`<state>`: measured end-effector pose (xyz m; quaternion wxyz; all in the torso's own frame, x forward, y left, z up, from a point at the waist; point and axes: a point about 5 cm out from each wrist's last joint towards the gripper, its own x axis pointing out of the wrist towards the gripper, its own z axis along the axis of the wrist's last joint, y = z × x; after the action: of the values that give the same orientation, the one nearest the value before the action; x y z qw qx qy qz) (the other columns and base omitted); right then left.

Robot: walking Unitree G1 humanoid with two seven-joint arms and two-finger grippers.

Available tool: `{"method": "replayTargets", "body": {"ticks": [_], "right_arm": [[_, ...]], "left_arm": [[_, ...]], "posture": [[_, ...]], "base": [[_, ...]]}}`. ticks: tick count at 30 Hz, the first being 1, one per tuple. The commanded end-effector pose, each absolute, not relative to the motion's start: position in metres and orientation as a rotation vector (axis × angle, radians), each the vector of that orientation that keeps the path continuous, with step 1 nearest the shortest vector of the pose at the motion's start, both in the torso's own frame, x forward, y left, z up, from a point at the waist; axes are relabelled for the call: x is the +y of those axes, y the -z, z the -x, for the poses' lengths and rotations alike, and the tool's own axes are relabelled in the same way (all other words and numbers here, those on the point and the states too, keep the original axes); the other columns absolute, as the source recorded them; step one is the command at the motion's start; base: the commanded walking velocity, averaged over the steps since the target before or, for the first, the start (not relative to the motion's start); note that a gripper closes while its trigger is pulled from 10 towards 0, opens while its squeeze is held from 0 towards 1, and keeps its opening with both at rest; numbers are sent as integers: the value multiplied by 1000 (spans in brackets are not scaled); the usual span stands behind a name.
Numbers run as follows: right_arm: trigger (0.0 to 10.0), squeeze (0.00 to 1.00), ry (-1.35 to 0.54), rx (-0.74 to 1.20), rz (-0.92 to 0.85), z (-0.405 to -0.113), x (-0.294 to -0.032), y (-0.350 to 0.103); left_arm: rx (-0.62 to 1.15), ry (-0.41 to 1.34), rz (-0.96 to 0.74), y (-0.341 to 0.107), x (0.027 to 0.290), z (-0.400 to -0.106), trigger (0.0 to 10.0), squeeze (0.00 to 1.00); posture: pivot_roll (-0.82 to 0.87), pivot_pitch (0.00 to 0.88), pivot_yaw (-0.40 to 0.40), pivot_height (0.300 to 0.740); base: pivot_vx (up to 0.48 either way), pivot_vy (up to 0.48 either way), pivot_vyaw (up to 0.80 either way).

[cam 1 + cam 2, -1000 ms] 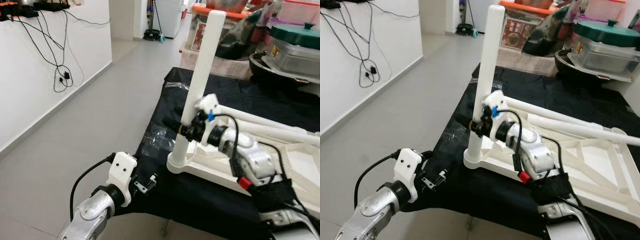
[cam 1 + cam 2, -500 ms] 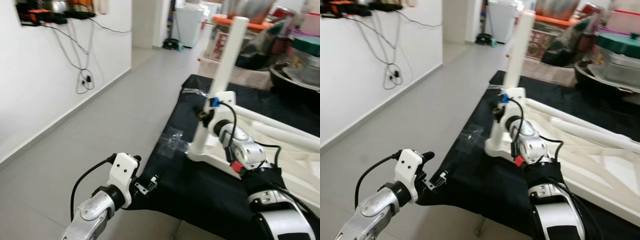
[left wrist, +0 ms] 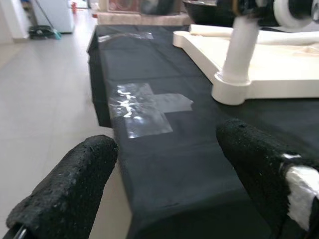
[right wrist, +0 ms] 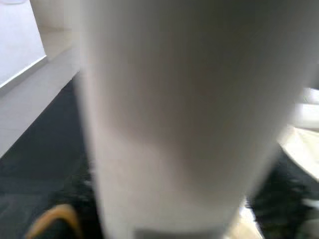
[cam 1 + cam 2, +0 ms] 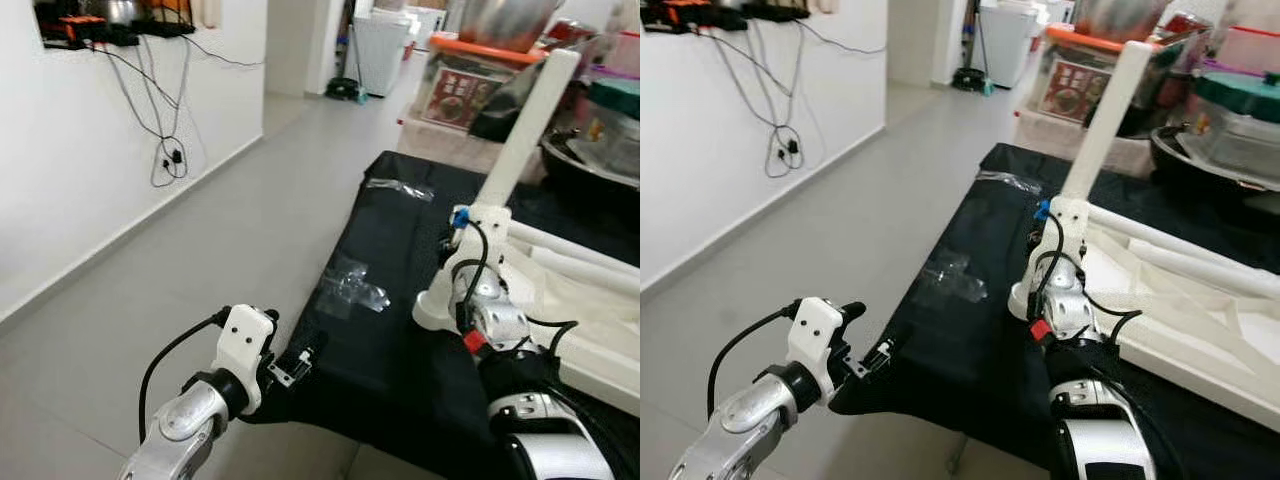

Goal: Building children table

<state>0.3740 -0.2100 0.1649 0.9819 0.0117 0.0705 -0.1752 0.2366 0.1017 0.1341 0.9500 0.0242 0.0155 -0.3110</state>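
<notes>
Grey floor [image 5: 230, 200], white wall with dangling cables [image 5: 160, 150] beyond black cloth-covered surface [image 5: 400, 340]. White table top [image 5: 1180, 300] lay upside down on cloth. White table leg [image 5: 520, 140] stood tilted in corner socket, pressed right against right gripper [image 5: 452, 240]; whether jaws clamped leg, cannot tell. Left gripper [image 3: 164, 179] hovered off cloth edge, jaws spread, nothing between; fingers [image 3: 70, 184] framed clear tape patch [image 3: 147, 107], leg base further ahead. Storage boxes [image 5: 1090, 70] behind.

— The tall white table leg [image 5: 525, 125]?
— Smooth, matt, plastic-looking.
— And the black cloth cover [image 3: 164, 149]?
— Matt fabric, with glossy clear tape patches [image 3: 144, 107]. The left gripper's fingers [image 3: 67, 191] look rough, foam-like.
</notes>
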Motion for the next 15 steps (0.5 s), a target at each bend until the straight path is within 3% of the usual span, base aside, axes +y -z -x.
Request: {"method": "replayTargets", "body": {"ticks": [1,2,3,4,5,6,7,15], "right_arm": [[10000,1000,371,128,-59,-376,-215,-170],[10000,604,335,87,-69,-378,-212,-180],[10000,0,271,18,-93,-380,-207,-194],[10000,0,271,18,-93,-380,-207,-194],[10000,98,192,-73,-116,-380,-202,-210],[10000,98,192,-73,-116,-380,-202,-210],[10000,1000,87,-183,-111,-377,-198,-229],[10000,1000,-49,-231,-108,-372,-194,-236]], "left_arm": [[46,644,-55,-130,100,-237,10000,0],[46,644,-55,-130,100,-237,10000,0],[46,644,-56,-130,100,-237,10000,0],[46,644,-56,-130,100,-237,10000,0],[46,644,-56,-130,100,-237,10000,0],[46,644,-56,-130,100,-237,10000,0],[47,646,-55,-130,100,-237,10000,0],[47,649,-58,-130,100,-237,10000,0]], "posture": [[66,0,-121,740],[64,0,-121,740],[64,0,-121,740],[64,0,-121,740],[61,0,-119,740],[61,0,-119,740],[57,0,-116,740],[58,0,-113,740]], "base": [[0,0,0],[0,0,0],[0,0,0],[0,0,0],[0,0,0],[0,0,0],[0,0,0],[0,0,0]]}}
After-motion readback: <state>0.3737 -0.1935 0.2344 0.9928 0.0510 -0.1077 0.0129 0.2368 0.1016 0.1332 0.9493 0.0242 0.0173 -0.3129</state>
